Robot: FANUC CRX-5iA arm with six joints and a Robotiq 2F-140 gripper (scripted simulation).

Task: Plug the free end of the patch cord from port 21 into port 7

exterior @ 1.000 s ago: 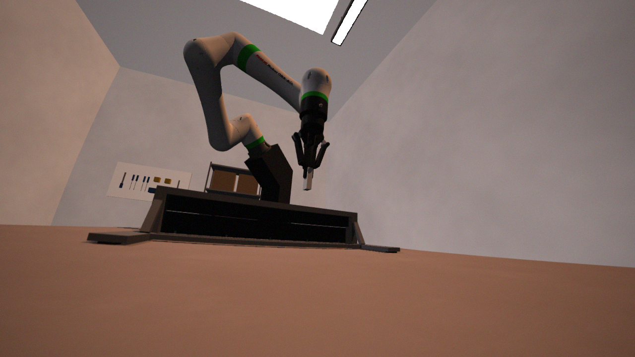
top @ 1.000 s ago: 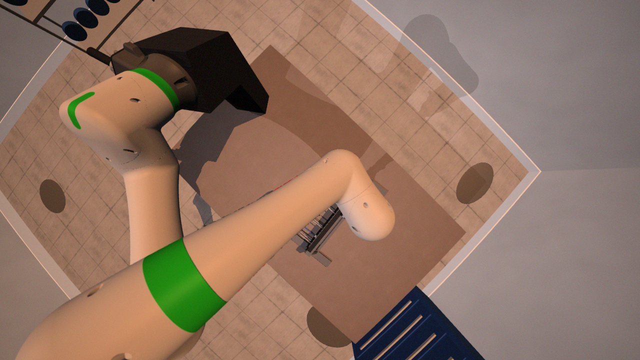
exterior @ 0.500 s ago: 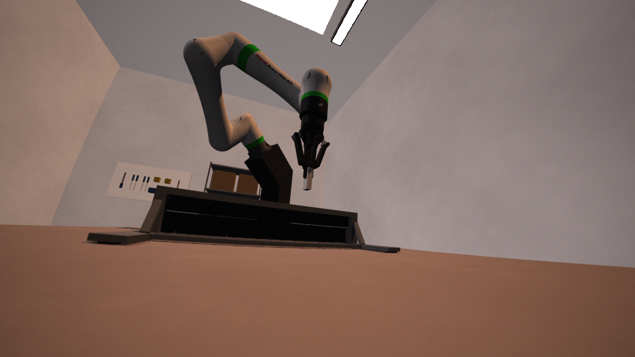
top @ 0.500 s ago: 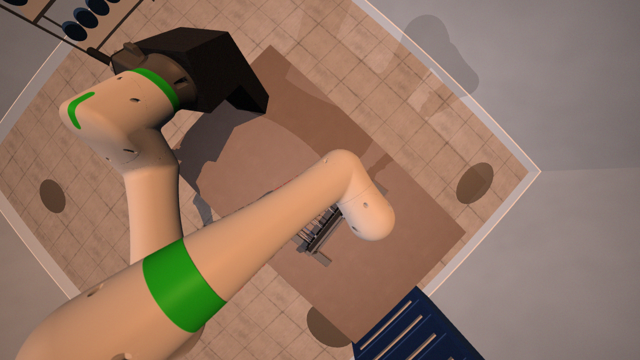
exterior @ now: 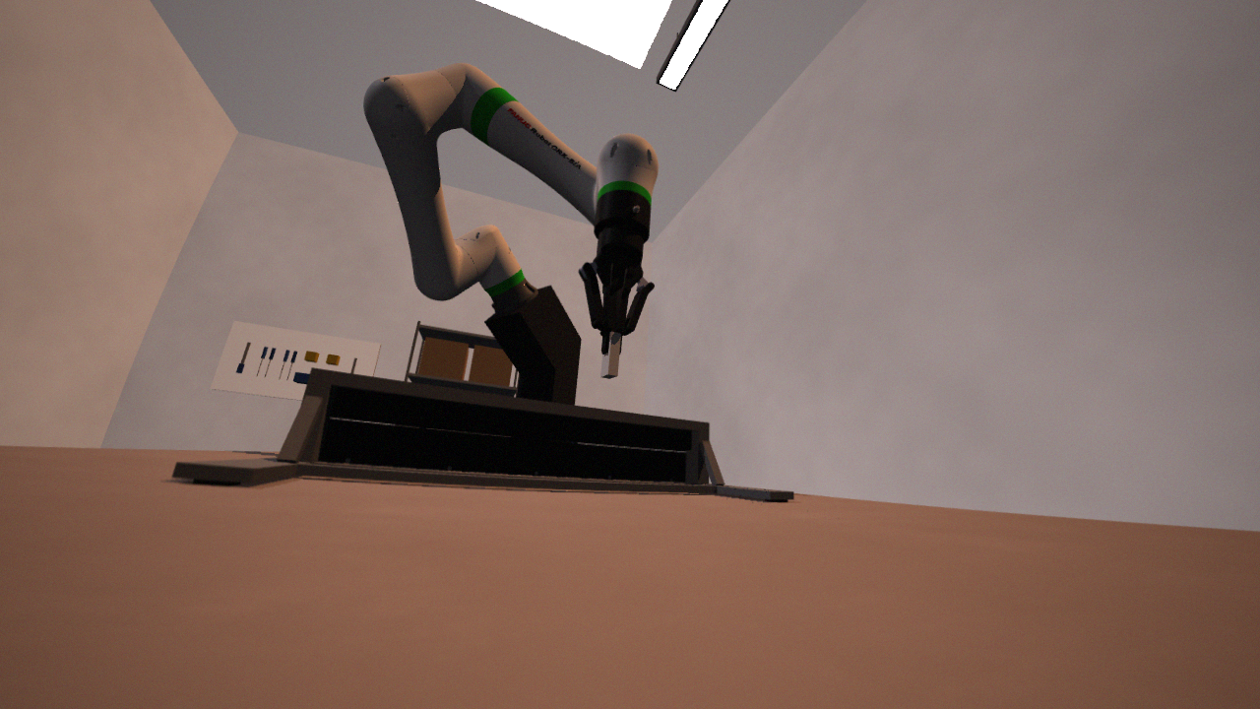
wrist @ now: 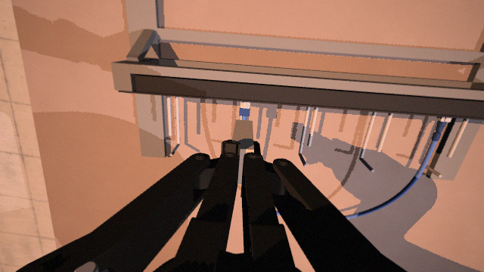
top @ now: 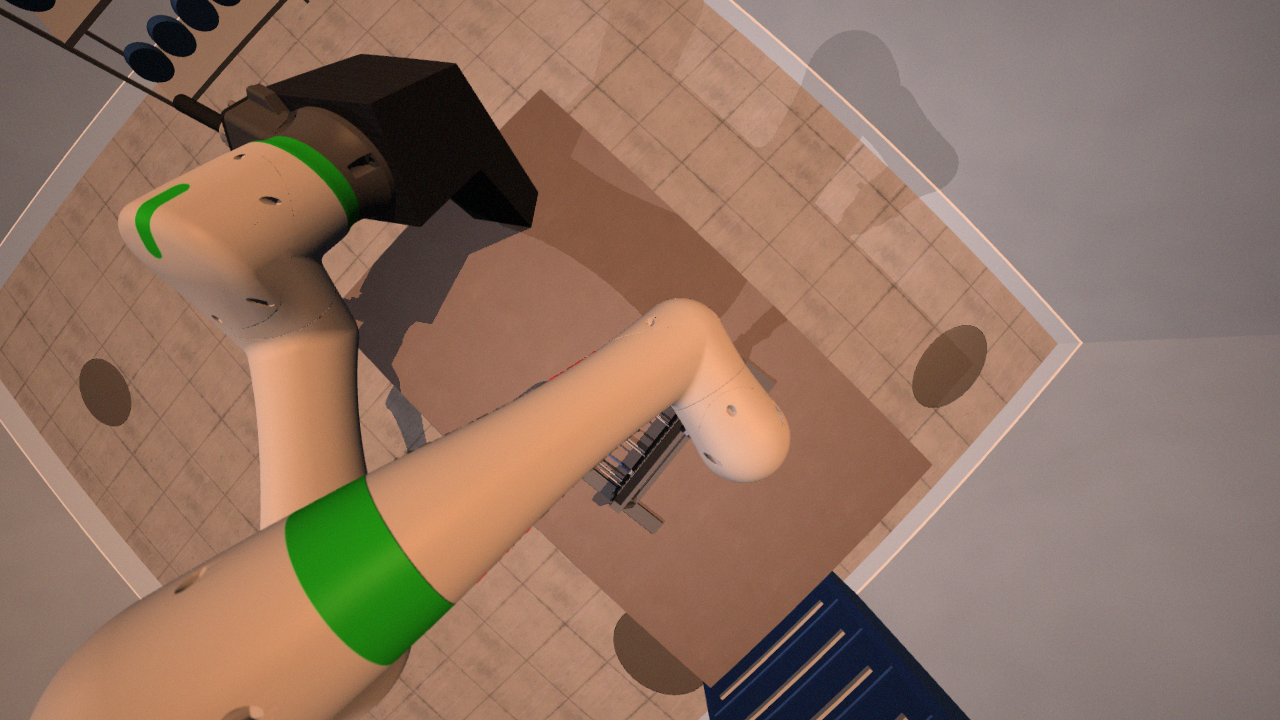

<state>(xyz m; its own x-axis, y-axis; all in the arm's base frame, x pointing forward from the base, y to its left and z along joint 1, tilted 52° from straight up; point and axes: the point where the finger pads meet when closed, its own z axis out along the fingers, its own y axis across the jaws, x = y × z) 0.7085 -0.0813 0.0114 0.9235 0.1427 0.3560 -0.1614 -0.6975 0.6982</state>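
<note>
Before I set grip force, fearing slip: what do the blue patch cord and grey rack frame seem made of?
Thin blue patch cord: likely rubbery plastic jacket, matte; it bends in a smooth curve. Long grey rack frame: probably painted metal, matte; straight sharp-edged bars, though hard plastic is possible.
</note>
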